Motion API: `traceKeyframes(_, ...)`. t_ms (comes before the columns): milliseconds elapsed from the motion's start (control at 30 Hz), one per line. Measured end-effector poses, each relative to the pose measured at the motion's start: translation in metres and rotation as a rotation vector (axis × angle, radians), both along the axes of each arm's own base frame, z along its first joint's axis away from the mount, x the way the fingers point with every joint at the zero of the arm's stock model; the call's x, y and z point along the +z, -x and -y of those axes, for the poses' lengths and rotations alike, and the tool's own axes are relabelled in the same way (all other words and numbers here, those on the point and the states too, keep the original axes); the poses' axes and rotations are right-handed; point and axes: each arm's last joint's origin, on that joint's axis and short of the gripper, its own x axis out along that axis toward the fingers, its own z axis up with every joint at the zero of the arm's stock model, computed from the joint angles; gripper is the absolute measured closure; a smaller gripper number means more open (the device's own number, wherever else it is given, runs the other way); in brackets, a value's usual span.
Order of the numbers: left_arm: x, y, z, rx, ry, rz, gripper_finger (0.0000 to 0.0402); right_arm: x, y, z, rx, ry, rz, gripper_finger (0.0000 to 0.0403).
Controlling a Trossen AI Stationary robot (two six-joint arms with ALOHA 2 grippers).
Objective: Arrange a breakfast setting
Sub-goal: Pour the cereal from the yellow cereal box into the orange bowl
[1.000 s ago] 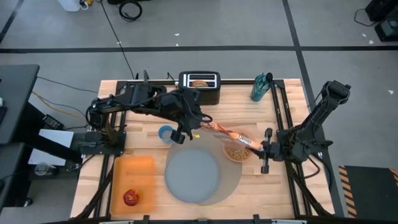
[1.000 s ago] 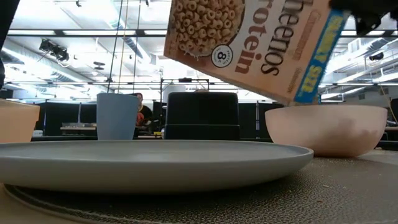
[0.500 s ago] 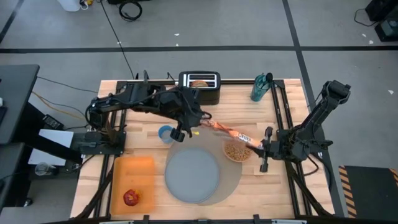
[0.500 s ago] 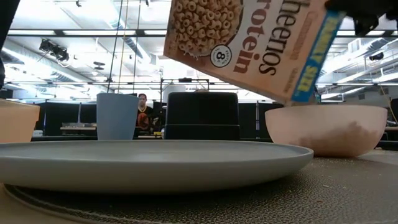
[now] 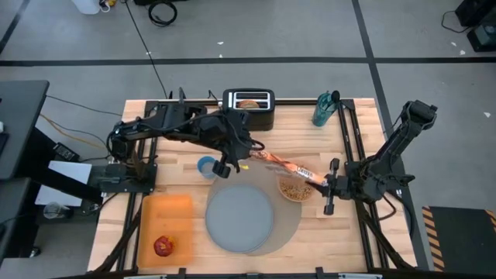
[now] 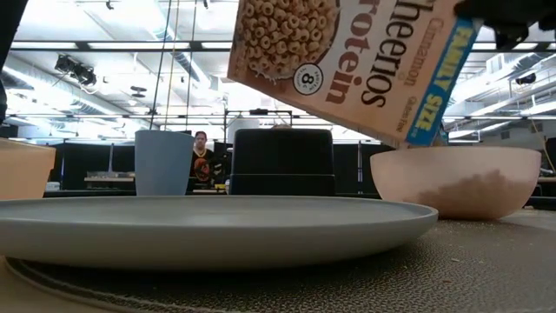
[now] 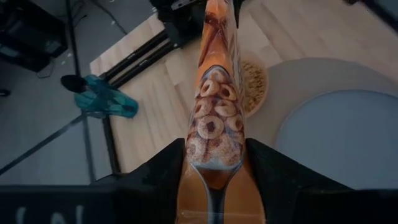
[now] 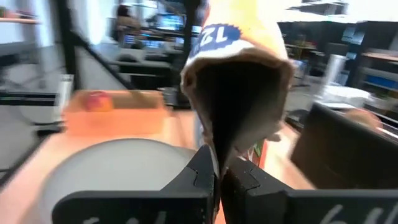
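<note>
Over the pink bowl [image 5: 294, 188], the cereal box [image 5: 284, 167] has barely shifted.

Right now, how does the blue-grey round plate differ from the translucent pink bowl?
The blue-grey round plate is wide, flat and bare; the translucent pink bowl is smaller, deep and holds cereal. The plate lies off-centre on the large round grey mat; the bowl stands at its edge, under the tilted cereal box. Both rest on the mat.

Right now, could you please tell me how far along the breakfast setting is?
Done: the blue-grey round plate on the large round grey mat, cereal in the translucent pink bowl. In hand: left tool and right tool tilt the orange cereal box over it. Left: red apple, bagel in black toaster.
</note>
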Motion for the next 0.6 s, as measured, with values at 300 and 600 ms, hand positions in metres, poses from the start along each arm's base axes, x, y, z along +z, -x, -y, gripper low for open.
traceKeyframes(300,-0.0006,0.0001,0.0003,0.002,0.002,-0.006,0.0233,-0.0039,-0.0014,0.0017,-0.005,0.004,-0.026,0.0390)
traceKeyframes(600,-0.0010,-0.0003,0.0000,0.006,0.003,-0.007,0.0233,-0.0055,-0.0025,0.0020,-0.010,0.031,-0.040,0.0392)
